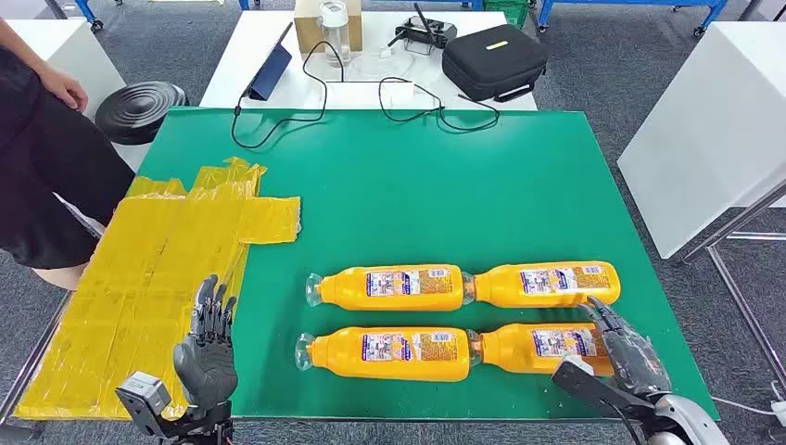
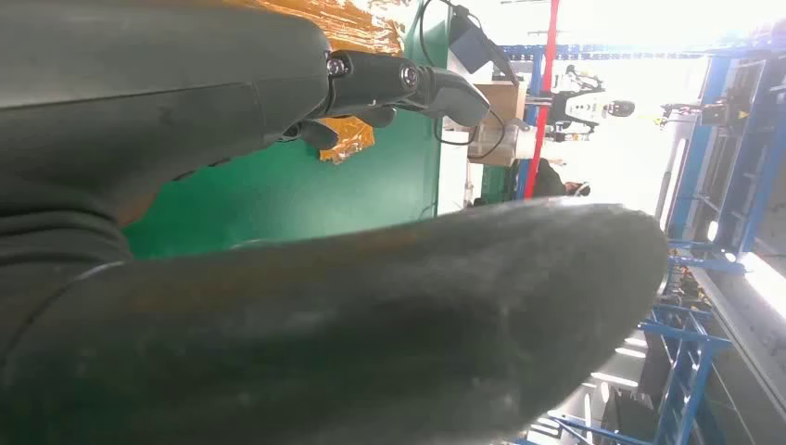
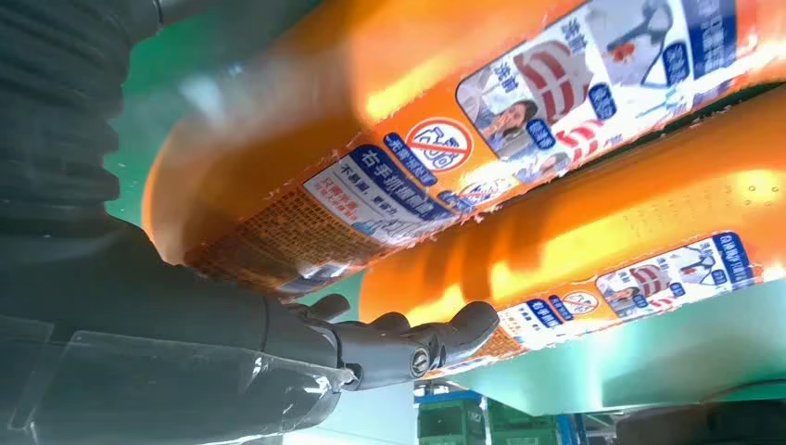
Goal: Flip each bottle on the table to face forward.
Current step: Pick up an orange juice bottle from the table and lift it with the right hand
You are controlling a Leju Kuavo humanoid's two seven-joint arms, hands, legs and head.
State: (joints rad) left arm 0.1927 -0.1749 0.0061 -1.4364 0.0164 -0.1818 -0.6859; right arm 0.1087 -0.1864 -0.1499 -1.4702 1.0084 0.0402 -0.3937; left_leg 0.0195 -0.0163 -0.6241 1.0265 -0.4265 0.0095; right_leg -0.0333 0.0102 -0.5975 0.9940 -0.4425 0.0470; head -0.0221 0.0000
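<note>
Four orange bottles lie on their sides in two rows on the green table [image 1: 389, 176], caps to the left: back left [image 1: 394, 286], back right [image 1: 547, 284], front left [image 1: 385, 354], front right [image 1: 533, 348]. My right hand [image 1: 626, 350] is at the base end of the front right bottle with its fingers stretched out. In the right wrist view its fingers [image 3: 408, 348] lie along that bottle [image 3: 389, 120] without closing on it. The back right bottle [image 3: 602, 250] lies just beyond. My left hand [image 1: 209, 338] hovers open near the front left edge, its fingers [image 2: 399, 79] spread over the table, holding nothing.
A yellow tape patch [image 1: 158, 269] covers the table's left side. A person [image 1: 46, 158] stands at the left beside a black round stool [image 1: 139, 107]. Behind the table are a white table with a black case [image 1: 491, 60], cables and a tablet. A white cabinet [image 1: 714, 120] stands to the right.
</note>
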